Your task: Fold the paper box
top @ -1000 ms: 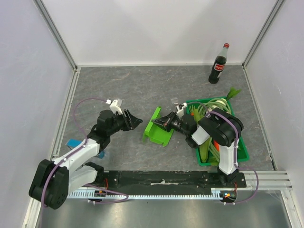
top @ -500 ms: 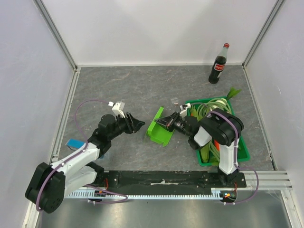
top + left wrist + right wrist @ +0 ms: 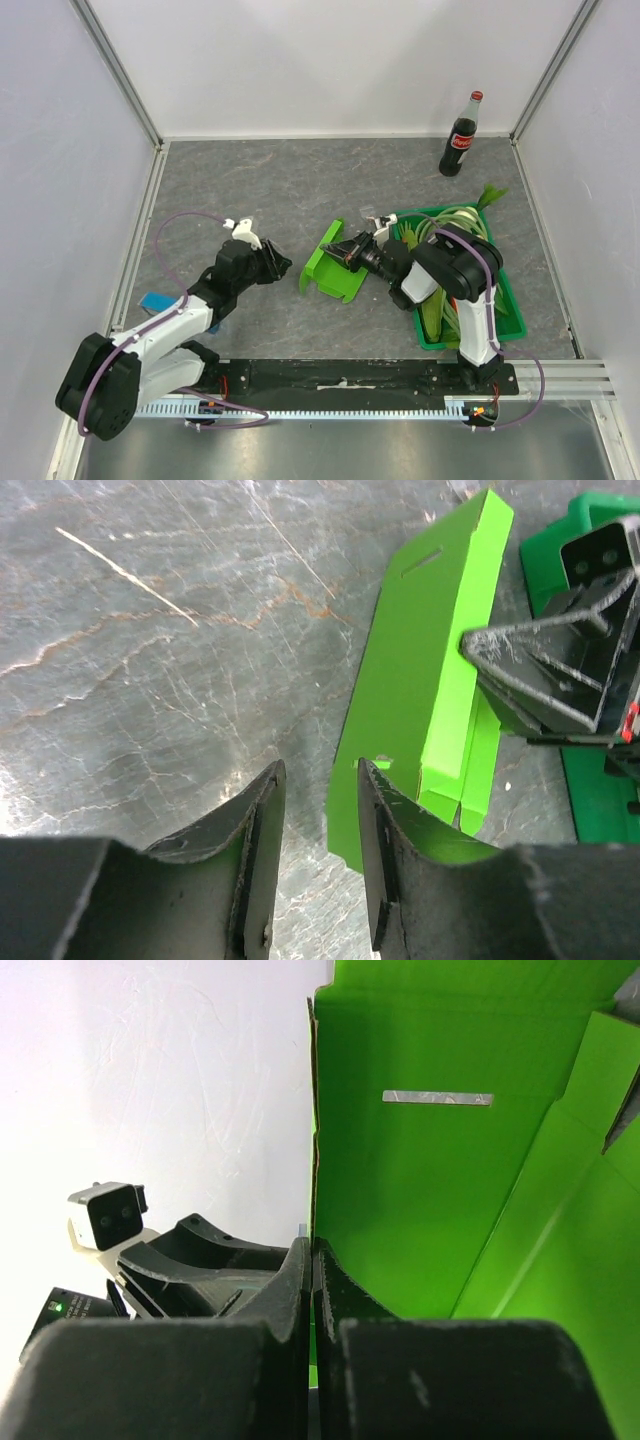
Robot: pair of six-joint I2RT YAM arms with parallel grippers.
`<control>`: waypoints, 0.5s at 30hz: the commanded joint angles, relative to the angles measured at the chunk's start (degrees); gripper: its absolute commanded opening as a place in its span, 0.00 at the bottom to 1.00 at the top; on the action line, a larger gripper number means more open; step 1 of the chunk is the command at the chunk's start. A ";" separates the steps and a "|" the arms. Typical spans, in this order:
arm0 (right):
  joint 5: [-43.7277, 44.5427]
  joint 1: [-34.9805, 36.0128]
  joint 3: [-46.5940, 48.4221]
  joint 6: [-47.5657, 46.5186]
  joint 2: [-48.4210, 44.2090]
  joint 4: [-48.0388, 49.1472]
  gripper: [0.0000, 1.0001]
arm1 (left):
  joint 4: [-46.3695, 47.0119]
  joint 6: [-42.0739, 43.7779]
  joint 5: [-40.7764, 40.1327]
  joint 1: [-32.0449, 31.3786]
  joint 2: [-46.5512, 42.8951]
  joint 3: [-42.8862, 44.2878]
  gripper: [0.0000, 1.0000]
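Note:
The paper box (image 3: 326,268) is a lime-green card sheet with creased flaps, lying partly raised in the middle of the table. My right gripper (image 3: 350,250) is shut on its raised left edge, and in the right wrist view the jaws (image 3: 313,1260) pinch the card's edge with the slotted panel (image 3: 430,1160) standing beyond them. My left gripper (image 3: 282,263) sits just left of the box, open, with table and a corner of the box showing between its fingers (image 3: 268,820). From the left wrist the box (image 3: 420,680) lies mostly right of the gap, its near corner showing between the fingers.
A dark-green crate (image 3: 511,322) of vegetables stands to the right of the box, under the right arm. A cola bottle (image 3: 461,135) stands at the back right. A small blue block (image 3: 155,301) lies by the left wall. White walls enclose the table.
My left gripper's jaws have narrowed and its tip has drawn back slightly to the left. The right gripper has kept its grip, and the box has shifted a little to the left.

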 commanded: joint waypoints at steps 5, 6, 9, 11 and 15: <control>2.38 -0.12 -2.90 -1.06 7.99 12.26 0.00 | 7.16 6.77 -0.70 -5.10 2.78 -2.77 0.42; 2.29 -0.12 -2.90 -1.06 8.08 12.26 0.00 | 7.42 8.16 -1.49 -5.71 3.57 -2.95 0.42; 1.85 -0.30 -2.90 -0.79 7.99 12.18 0.00 | 6.98 10.62 -5.26 -8.44 4.11 -3.21 0.42; 1.50 -0.30 -2.64 -0.53 7.99 12.26 0.00 | 7.59 10.99 -6.06 -9.49 4.11 -3.91 0.41; 1.23 -0.56 -2.64 0.43 8.08 12.26 0.00 | 9.26 12.03 -6.33 -10.55 6.12 -3.04 0.43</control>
